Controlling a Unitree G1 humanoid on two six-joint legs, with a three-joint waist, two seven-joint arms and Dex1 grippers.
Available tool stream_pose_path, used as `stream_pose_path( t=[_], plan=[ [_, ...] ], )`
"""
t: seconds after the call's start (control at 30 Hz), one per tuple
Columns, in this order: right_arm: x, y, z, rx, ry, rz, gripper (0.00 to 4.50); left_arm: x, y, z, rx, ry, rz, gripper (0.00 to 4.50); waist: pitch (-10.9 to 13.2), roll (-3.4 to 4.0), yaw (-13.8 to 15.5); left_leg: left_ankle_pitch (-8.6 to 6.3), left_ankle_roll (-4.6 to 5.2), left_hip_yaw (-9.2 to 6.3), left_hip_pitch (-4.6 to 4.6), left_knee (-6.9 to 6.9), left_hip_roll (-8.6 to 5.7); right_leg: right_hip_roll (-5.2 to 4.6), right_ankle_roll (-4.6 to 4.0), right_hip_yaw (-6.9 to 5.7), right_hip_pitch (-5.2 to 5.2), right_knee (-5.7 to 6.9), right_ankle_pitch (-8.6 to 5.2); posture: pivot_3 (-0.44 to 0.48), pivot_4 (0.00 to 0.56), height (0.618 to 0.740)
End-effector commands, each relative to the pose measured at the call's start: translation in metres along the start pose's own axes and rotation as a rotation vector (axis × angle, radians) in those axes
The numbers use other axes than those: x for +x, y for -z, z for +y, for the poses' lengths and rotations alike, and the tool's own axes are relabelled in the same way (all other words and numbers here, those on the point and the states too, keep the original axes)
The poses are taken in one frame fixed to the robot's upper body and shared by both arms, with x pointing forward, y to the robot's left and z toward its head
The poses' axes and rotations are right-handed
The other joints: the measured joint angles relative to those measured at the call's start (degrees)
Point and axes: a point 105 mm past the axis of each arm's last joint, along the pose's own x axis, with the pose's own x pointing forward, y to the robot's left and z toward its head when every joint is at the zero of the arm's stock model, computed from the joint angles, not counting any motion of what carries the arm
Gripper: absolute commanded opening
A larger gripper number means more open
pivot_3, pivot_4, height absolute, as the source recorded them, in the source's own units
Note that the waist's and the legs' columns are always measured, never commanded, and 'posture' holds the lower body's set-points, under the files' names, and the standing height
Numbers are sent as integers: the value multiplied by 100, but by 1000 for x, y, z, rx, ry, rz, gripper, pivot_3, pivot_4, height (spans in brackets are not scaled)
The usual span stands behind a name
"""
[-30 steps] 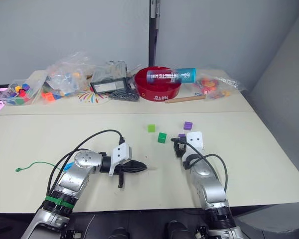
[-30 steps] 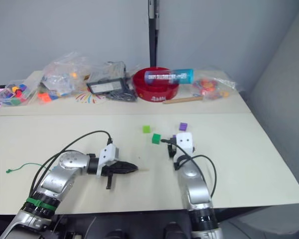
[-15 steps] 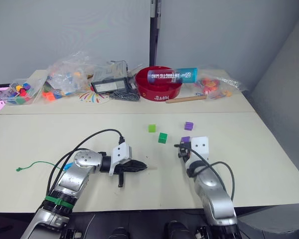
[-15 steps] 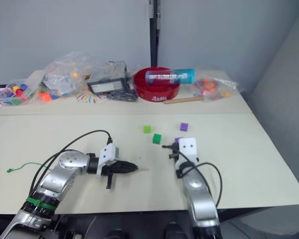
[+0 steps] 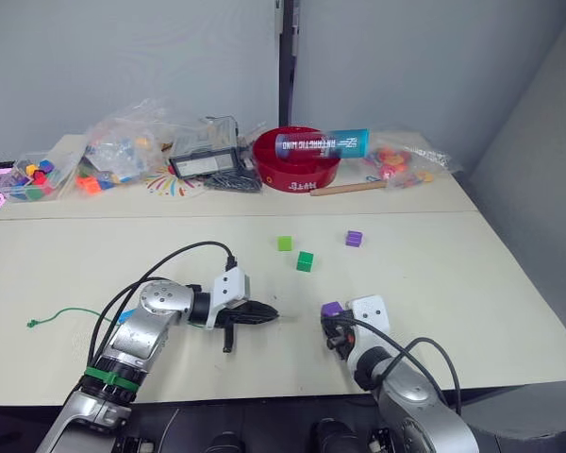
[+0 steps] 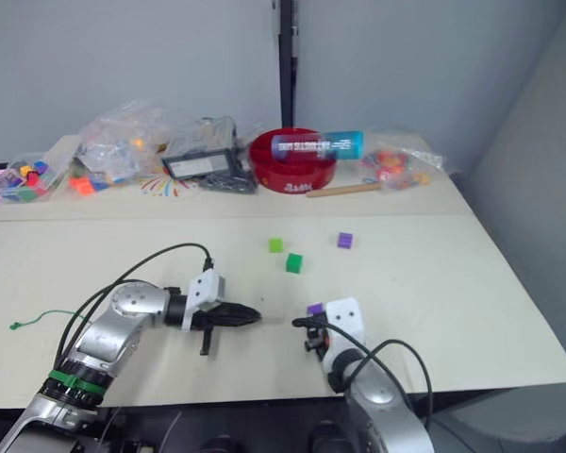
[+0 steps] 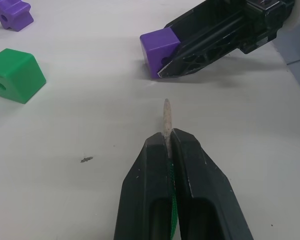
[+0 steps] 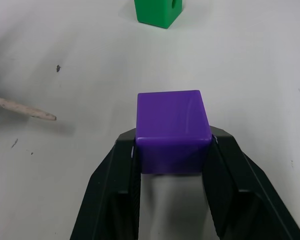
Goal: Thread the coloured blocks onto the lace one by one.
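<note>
right end effector (image 8: 172, 150) grips a small purple plastic cube (image 8: 173, 128) low over the cream table (image 5: 472, 283). left end effector (image 7: 168, 142) is clamped on the thin green lace (image 5: 71, 313), pale stiff tip (image 7: 166, 117) pointing at the cube, near but apart.

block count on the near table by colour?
purple: 2, one in the right gripper as purple cube, one loose purple block
light green: 1, light green block
dark green: 1, dark green block
blue: 1, blue block on the lace by the left arm
total: 5
</note>
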Motion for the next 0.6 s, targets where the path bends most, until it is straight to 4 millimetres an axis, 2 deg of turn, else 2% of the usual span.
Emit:
stream_pose_path(
  t=[0.03,0.13,0.27,0.4,0.43,0.53,0.6],
  plan=[
    [-1,3,4,8,-45,12,2194,-3,-6,2,24,-3,-5,0,0,0,-1,0,0,0,0,0,0,0,0,0,0,0,0,0,150,731],
    [-5,-8,2,-17,-65,-34,3177,-4,-6,1,24,-4,-5,0,0,0,13,0,0,0,-1,0,-1,0,0,0,0,0,0,0,150,731],
    [-19,-33,-2,-137,-151,-112,4460,-5,-6,1,21,-11,-6,0,1,1,39,0,0,1,-4,0,-3,-2,1,1,-1,-3,0,0,150,731],
    [-36,-56,-1,-325,-426,-124,4460,-7,-5,1,16,-23,-4,0,4,1,36,0,0,1,-5,2,-8,-8,5,2,2,-8,1,0,150,731],
    [-38,-58,-2,-349,-469,-116,4460,-7,-4,1,15,-24,-4,0,4,1,33,0,0,-1,-3,2,-7,-6,6,0,5,-10,0,0,150,731],
    [-46,-62,0,-421,-770,-58,4460,-8,-3,0,13,-24,-1,0,6,1,17,-1,1,-1,0,0,-3,0,5,-2,8,-12,-1,0,150,731],
    [-46,-58,-4,-497,-917,17,4460,-9,-2,-1,14,-21,1,0,7,0,27,0,1,0,0,0,-4,-1,4,0,9,-13,0,0,150,731]
  ],
)
